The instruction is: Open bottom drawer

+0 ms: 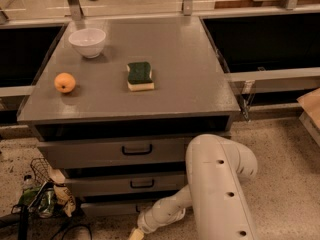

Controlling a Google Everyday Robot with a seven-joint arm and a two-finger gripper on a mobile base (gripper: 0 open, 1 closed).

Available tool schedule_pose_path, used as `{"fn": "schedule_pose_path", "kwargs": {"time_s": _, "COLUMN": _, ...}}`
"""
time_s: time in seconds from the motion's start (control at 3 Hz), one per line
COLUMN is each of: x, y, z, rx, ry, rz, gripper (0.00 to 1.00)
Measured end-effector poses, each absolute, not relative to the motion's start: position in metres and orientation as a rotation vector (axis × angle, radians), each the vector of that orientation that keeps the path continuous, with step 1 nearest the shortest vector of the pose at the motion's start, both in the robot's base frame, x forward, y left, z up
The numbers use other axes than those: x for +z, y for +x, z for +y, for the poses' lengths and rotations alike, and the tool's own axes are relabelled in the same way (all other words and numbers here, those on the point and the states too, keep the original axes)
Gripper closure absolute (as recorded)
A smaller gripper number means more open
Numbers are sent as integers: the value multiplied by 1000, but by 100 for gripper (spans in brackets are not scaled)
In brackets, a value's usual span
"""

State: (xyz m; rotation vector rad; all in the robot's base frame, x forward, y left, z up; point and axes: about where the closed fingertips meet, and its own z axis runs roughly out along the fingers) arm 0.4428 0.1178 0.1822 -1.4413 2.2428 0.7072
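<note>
The grey cabinet (150,49) has three drawers stacked in its front. The bottom drawer (107,207) is the slim grey front at floor level, and it looks pushed in. Its small black handle is mostly hidden behind my wrist. My white arm (215,184) bends down in front of the cabinet's right side. My gripper (136,232) is at the bottom edge of the camera view, just below and in front of the middle of the bottom drawer. Only its tip shows.
The mid-sized drawer (100,185) and the tall top drawer (90,153) sit above, both shut. On the cabinet top are a white bowl (87,42), an orange (65,82) and a green-and-yellow sponge (139,76). A wire basket with bottles and bags (42,191) stands on the floor at left.
</note>
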Motion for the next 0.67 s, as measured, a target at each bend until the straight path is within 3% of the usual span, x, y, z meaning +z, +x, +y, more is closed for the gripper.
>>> {"fn": "schedule_pose_path", "kwargs": {"time_s": 0.67, "x": 187, "y": 421, "z": 119, "rx": 864, "ry": -1489, "rz": 2192, "gripper": 0}}
